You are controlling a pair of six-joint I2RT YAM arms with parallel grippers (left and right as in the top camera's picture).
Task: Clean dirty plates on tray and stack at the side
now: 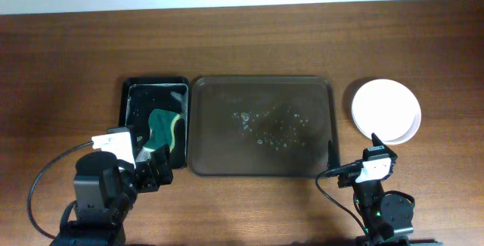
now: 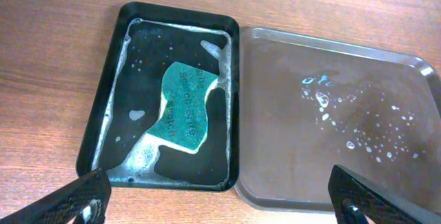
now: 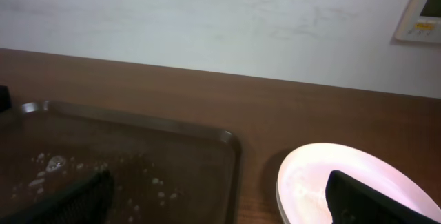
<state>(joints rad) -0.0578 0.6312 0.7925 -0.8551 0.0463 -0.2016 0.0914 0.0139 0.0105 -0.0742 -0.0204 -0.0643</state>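
The plates [image 1: 386, 110] sit in a stack on the bare table [image 1: 242, 42], off the tray [image 1: 261, 166] and at its 3 o'clock. The top one is white and shows no sauce. How many lie beneath I cannot count, though a second rim peeks out at the stack's 5 o'clock. The tray itself carries no plate, only suds [image 1: 276, 129] and droplets near its middle. Just beside it at 9 o'clock, the black tray [image 1: 128, 117] holds soapy water and the green sponge [image 1: 164, 129]. The left claw [image 1: 153, 172] hovers at the black tray's 6 o'clock, spread wide and holding nothing. The right claw [image 1: 354, 147] hangs between the tray and the stack, at the stack's 7 o'clock, equally wide and empty. Washing and stacking look finished, so the next move likely calls only for both arms to draw back without nudging the stack.
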